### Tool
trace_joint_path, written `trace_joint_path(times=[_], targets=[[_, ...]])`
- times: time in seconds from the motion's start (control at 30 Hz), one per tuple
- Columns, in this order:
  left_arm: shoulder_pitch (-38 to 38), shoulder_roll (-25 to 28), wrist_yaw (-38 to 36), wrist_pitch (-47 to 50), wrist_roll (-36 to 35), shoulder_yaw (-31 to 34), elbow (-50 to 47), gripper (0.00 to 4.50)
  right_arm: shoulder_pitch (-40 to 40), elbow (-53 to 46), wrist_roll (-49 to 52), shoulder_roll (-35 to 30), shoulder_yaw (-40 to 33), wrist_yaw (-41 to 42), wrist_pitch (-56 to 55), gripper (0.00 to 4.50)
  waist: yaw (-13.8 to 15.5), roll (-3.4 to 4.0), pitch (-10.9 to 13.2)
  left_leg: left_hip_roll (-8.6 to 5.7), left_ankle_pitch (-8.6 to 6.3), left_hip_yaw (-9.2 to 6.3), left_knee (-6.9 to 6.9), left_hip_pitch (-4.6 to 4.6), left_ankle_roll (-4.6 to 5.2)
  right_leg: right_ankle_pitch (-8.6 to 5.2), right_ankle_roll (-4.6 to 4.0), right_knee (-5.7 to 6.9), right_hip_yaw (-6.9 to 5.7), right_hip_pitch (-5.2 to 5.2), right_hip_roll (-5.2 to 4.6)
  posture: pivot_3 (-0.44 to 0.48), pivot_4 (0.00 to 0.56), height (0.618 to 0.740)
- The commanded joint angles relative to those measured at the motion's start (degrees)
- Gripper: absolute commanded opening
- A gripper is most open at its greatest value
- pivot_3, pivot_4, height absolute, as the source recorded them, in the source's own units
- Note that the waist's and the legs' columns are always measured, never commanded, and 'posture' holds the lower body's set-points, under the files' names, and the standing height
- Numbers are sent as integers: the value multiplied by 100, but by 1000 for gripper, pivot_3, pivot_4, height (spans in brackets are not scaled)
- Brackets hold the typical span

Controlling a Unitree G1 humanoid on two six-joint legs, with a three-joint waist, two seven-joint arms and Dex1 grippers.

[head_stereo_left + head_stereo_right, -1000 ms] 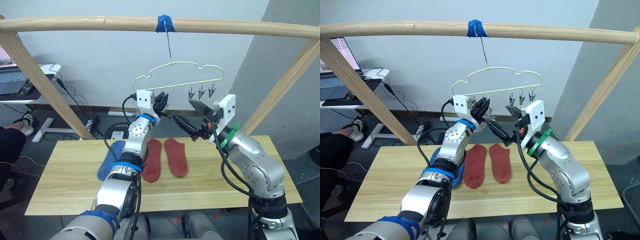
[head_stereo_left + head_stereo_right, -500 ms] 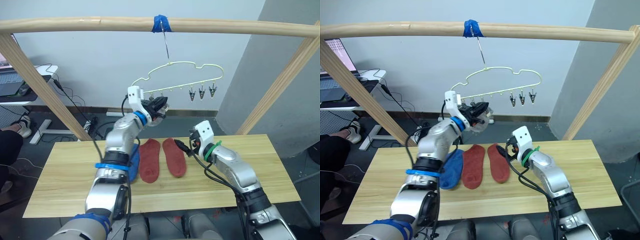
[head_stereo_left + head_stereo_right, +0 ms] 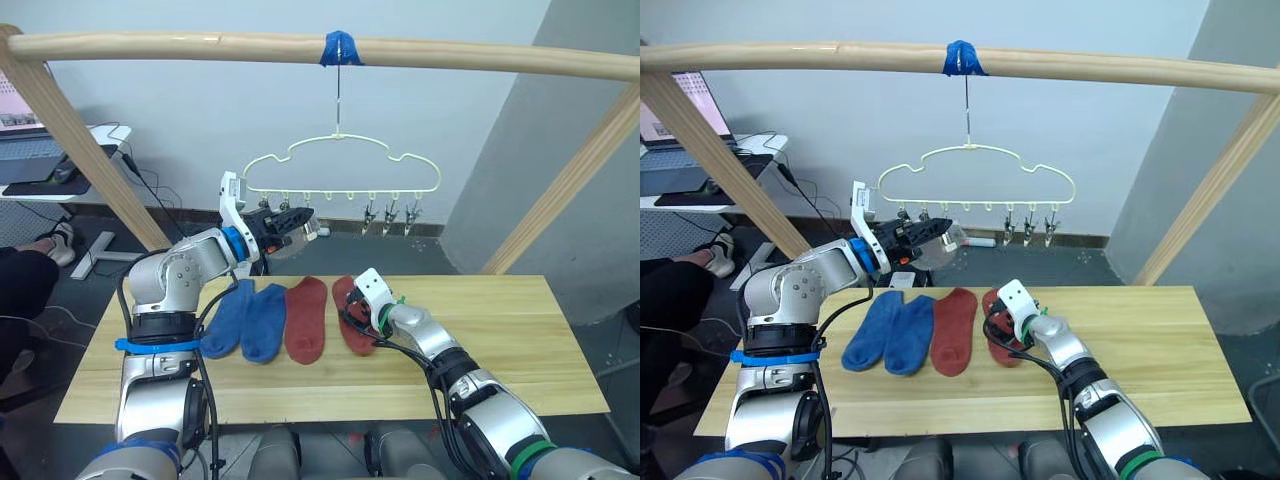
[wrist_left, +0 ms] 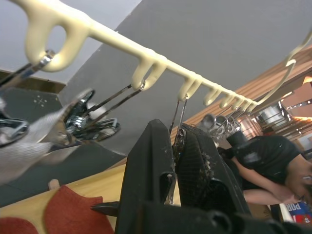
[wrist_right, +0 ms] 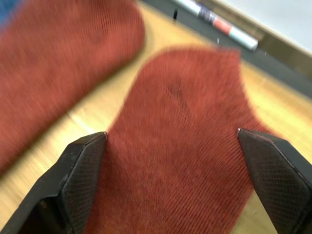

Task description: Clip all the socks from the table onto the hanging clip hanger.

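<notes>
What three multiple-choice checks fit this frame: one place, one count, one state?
1. The right tool is
A. at the clip hanger
B. over a rust-red sock on the table
C. over a blue sock

2. Socks lying on the table:
A. two
B. four
C. six

3. The right tool is
A. open
B. shut on a sock
C. shut, empty

Key:
1 B: the right tool is low over the rust-red sock on the table; it is the left tool that is up by the clip hanger.
2 B: two blue socks and two rust-red ones lie side by side.
3 A: its fingers stand wide apart on either side of the sock.
</notes>
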Motion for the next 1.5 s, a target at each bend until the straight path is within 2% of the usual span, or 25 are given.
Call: trace_joint_path(times=[0.03, 0.13, 0.23, 0.47, 0.57, 0.73, 0.87, 1.17, 1.5], targets=[[15, -74, 189, 309, -344, 229, -261, 195, 29, 324, -182, 12, 3, 86, -233, 4320, 3, 0, 0, 0, 0, 0, 0, 8, 0, 0, 0, 0, 1, 6, 0, 35, 122, 740], [-78, -163, 417, 754, -786, 622, -166, 195, 147, 247, -208, -27, -37, 170, -423, 3620, 4, 0, 0, 0, -1, 2, -2, 20, 0, -1, 2, 2, 2, 14, 1, 37, 120, 740], [-141, -196, 623, 1006, -1032, 839, -105, 195, 335, -88, -185, -107, -107, 250, -481, 2537, 4, -1, 0, 1, -1, 2, -2, 20, 0, -1, 3, 3, 2, 14, 0, 35, 117, 740], [-171, -248, 837, 1116, -1176, 888, -45, 195, 1075, -1460, 51, -311, -309, 479, -597, 34, 11, -1, 0, -1, -1, 3, -3, 18, -1, -2, 3, 2, 4, 13, 0, 17, 113, 740], [-173, -277, 909, 1149, -1221, 924, 41, 195, 1582, -2682, 374, -389, -553, 604, -607, 7, 19, 0, 0, 1, -1, 3, -4, 17, -2, -4, 7, 1, 3, 11, 0, 14, 115, 740], [-347, -362, 1184, 1217, -1332, 1113, 316, 195, 2294, -4820, 395, -794, -564, 741, -326, 7, 13, -1, 0, -2, -1, 5, -3, 10, -2, -13, 24, 1, 6, 5, -1, -1, 121, 740], [-399, -382, 1342, 1337, -1327, 1139, 492, 195, 2454, -5717, 356, -943, -607, 632, -55, 7, 12, -1, 0, 0, -1, 4, -4, 11, -2, -15, 26, 0, 6, 5, 1, -14, 124, 740], [-683, -692, 1736, 1378, -1559, 1436, 870, 195, 2179, -6189, 186, -1004, -458, 563, 59, 7, 5, -2, 0, -3, -2, 7, -2, 11, -1, -16, 27, -1, 8, 6, 0, -37, 125, 740], [-704, -704, 1757, 1348, -1545, 1384, 883, 195, 2008, -6201, 167, -913, -338, 559, 112, 7, -7, -2, 0, -2, -2, 8, -7, 9, -2, -16, 28, -7, 10, 3, 1, -44, 130, 740]])
